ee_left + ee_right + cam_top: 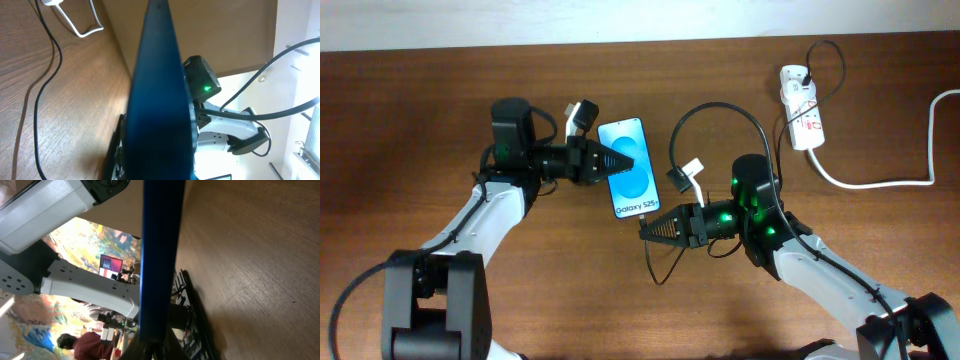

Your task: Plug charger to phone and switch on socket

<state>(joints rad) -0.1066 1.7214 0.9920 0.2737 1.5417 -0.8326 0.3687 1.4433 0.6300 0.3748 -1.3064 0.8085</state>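
Note:
The phone (628, 172) with its bright blue screen is held between the two arms above the wooden table. My left gripper (624, 158) comes in from the left and is shut on the phone's left long edge. In the left wrist view the phone (160, 100) fills the middle as a dark blue slab. My right gripper (646, 228) is shut on the charger's small black plug, right at the phone's near short end (160, 255). The thin black charger cable (720, 106) loops away behind the right wrist. The white socket (802, 108) lies at the far right.
A thick white cord (880, 183) runs from the socket to the table's right edge. A slack loop of black cable (655, 272) lies under the right gripper. Bare wood (440, 90) stretches left of the left arm.

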